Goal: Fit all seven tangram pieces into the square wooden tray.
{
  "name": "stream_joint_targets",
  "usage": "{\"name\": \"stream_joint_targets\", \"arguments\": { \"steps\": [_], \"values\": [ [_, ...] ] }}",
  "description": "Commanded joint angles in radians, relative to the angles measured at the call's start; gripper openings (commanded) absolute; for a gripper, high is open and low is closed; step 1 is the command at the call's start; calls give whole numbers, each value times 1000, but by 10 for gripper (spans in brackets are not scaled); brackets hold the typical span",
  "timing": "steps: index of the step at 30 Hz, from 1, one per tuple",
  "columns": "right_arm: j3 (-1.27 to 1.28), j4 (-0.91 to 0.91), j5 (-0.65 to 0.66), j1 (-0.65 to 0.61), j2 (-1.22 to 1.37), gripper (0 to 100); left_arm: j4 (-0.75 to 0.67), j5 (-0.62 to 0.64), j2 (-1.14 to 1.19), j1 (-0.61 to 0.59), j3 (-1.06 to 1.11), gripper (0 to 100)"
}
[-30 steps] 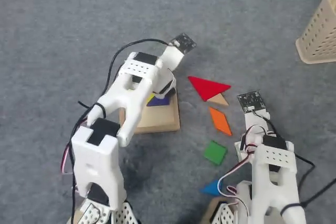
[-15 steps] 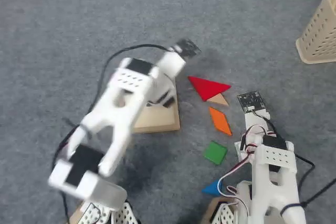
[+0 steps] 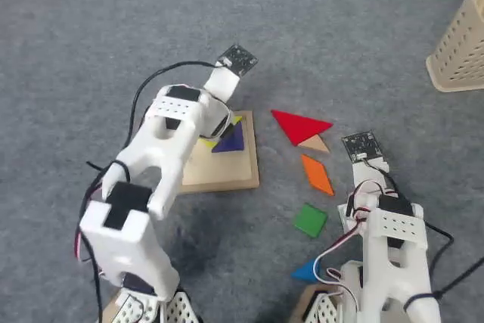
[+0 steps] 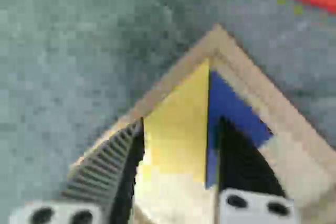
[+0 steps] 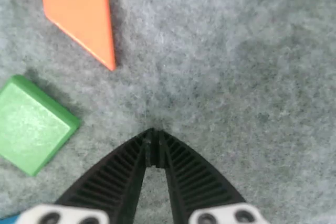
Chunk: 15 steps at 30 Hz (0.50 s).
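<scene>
The square wooden tray [image 3: 227,175] lies left of centre, with a yellow triangle [image 4: 178,93] and a dark blue triangle [image 3: 231,139] inside it near its far corner. My left gripper [image 4: 179,125] hangs open over the tray, its fingers straddling the yellow triangle. On the carpet to the right lie a red triangle [image 3: 300,125], a small tan triangle [image 3: 314,143], an orange parallelogram [image 3: 317,174], a green square [image 3: 310,219] and a light blue triangle [image 3: 305,271]. My right gripper [image 5: 155,148] is shut and holds nothing, low over bare carpet beside the green square [image 5: 31,124] and near the orange parallelogram [image 5: 79,9].
A beige perforated holder [image 3: 461,43] stands at the far right edge. Grey carpet covers the table, with free room on the left and at the back. The left arm's body [image 3: 170,149] hides part of the tray.
The left arm has swung left and back over the tray, so the yellow and dark blue triangles now show beside it. The right arm and the loose pieces have not moved.
</scene>
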Motion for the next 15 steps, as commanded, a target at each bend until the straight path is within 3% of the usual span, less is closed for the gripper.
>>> {"name": "stream_joint_targets", "arguments": {
  "steps": [1, 15],
  "values": [
    [-5, -8, 25, 8, -28, 17, -9, 2, 28, 9, -16, 202],
    [-5, -10, 25, 8, -28, 17, 38, -37, -315, 157, 352, 175]
  ]
}}
